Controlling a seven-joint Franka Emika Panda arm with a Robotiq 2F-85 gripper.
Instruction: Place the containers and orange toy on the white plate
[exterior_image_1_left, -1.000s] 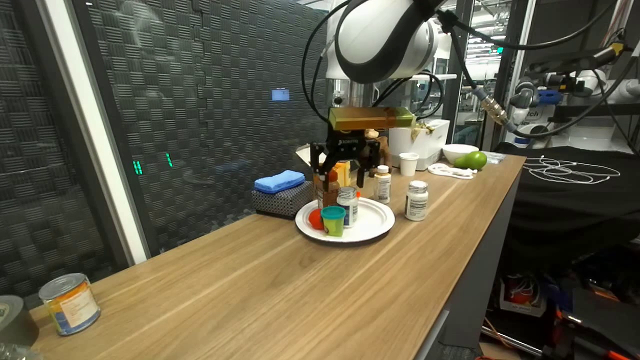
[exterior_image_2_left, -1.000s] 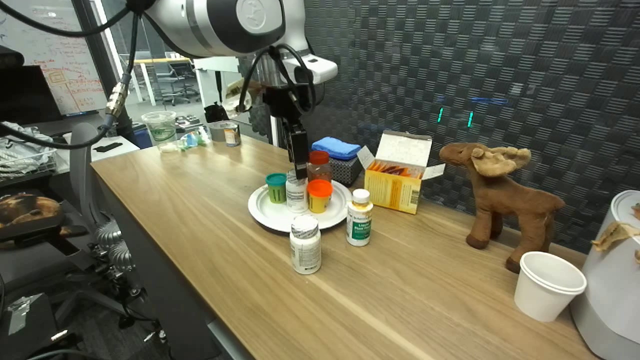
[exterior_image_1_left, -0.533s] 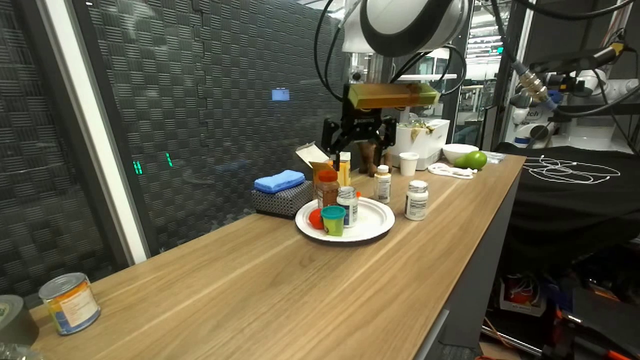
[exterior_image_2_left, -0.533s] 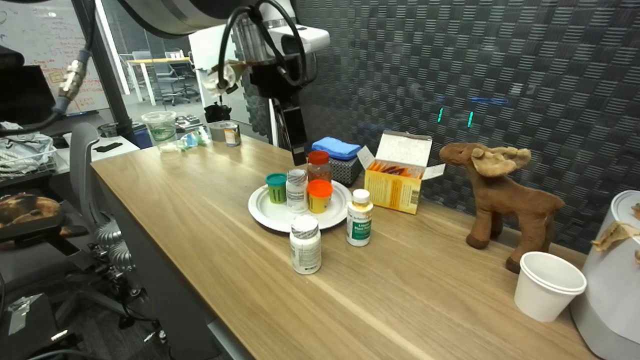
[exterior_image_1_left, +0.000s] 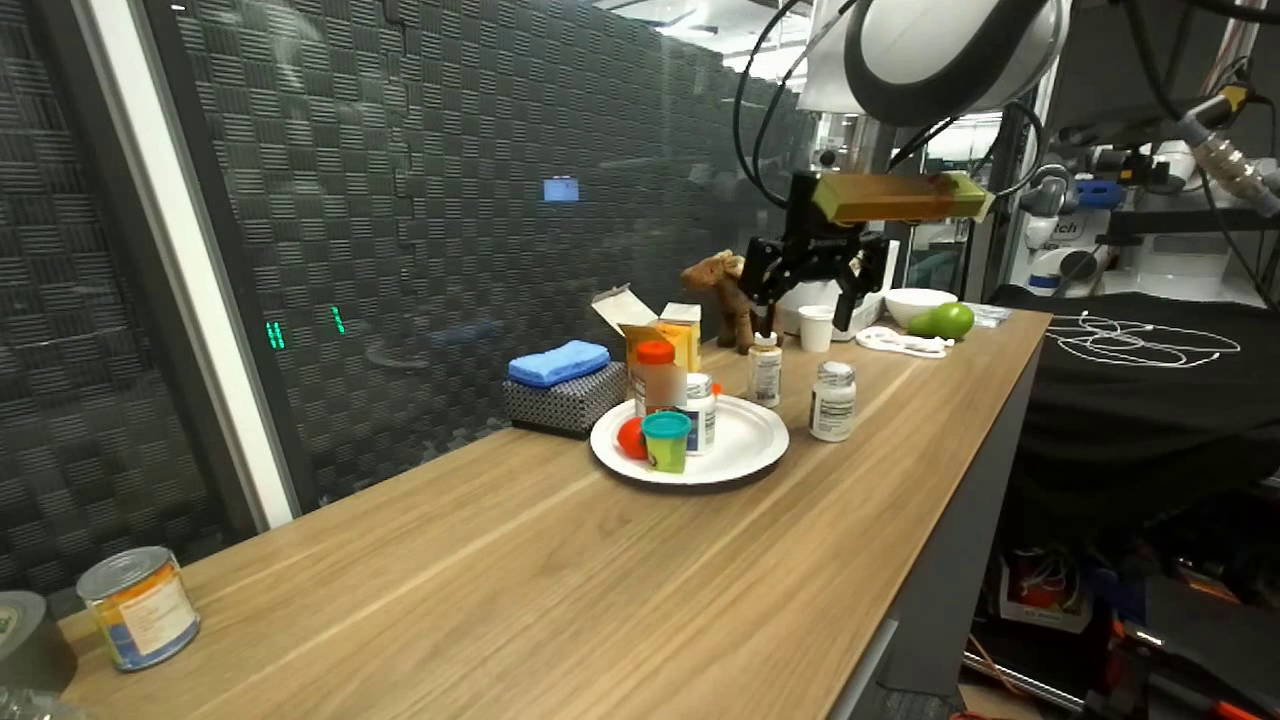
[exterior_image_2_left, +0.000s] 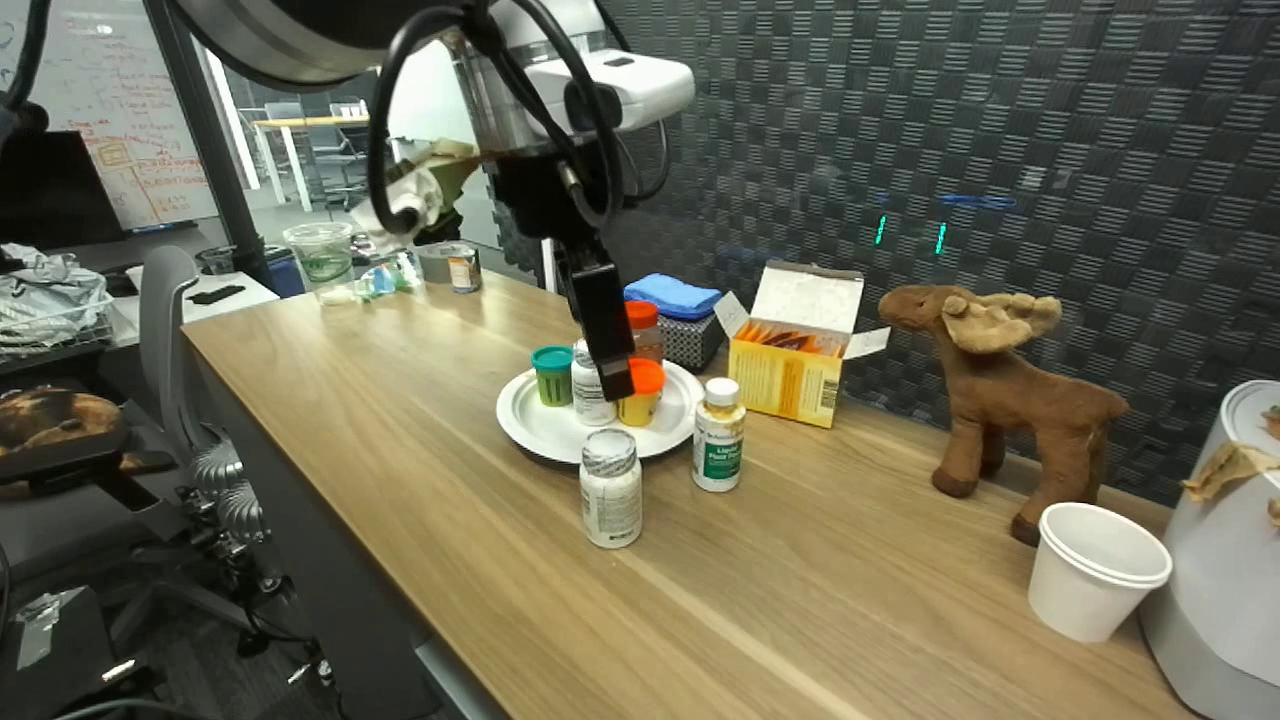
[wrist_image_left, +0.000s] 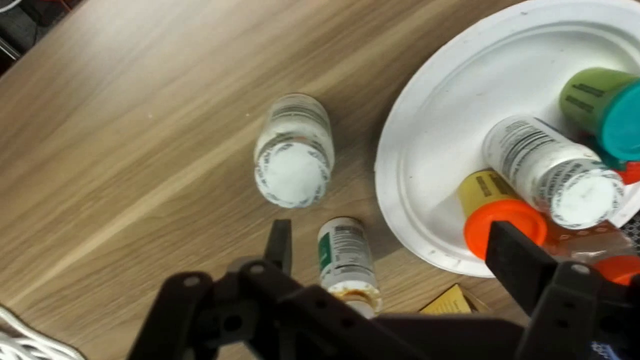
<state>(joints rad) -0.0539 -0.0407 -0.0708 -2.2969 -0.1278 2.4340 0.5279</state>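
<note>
The white plate (exterior_image_1_left: 745, 440) carries a green tub with a teal lid (exterior_image_1_left: 666, 442), a white bottle (exterior_image_2_left: 594, 390), a yellow tub with an orange lid (exterior_image_2_left: 637, 405), a red-lidded jar (exterior_image_1_left: 655, 372) and a round orange-red item (exterior_image_1_left: 631, 438) partly hidden behind the green tub. A foil-sealed white bottle (wrist_image_left: 295, 150) and a white-capped bottle with a green label (wrist_image_left: 346, 250) stand upright on the table beside the plate. My gripper (wrist_image_left: 390, 227) is open and empty, above the table. In the wrist view the green-label bottle shows between the fingers. The gripper also shows in an exterior view (exterior_image_1_left: 805, 318).
A yellow open box (exterior_image_2_left: 785, 370), a brown moose toy (exterior_image_2_left: 1020, 390) and a blue cloth on a patterned box (exterior_image_1_left: 560, 385) stand along the wall. White cups (exterior_image_2_left: 1098, 570), a white cable (exterior_image_1_left: 905, 342) and green fruit (exterior_image_1_left: 942, 320) lie farther along. A can (exterior_image_1_left: 140, 608) stands at the opposite end.
My open gripper has risen from over the plate and moved toward the two bottles beside it, rightward in an exterior view. The objects have stayed in place.
</note>
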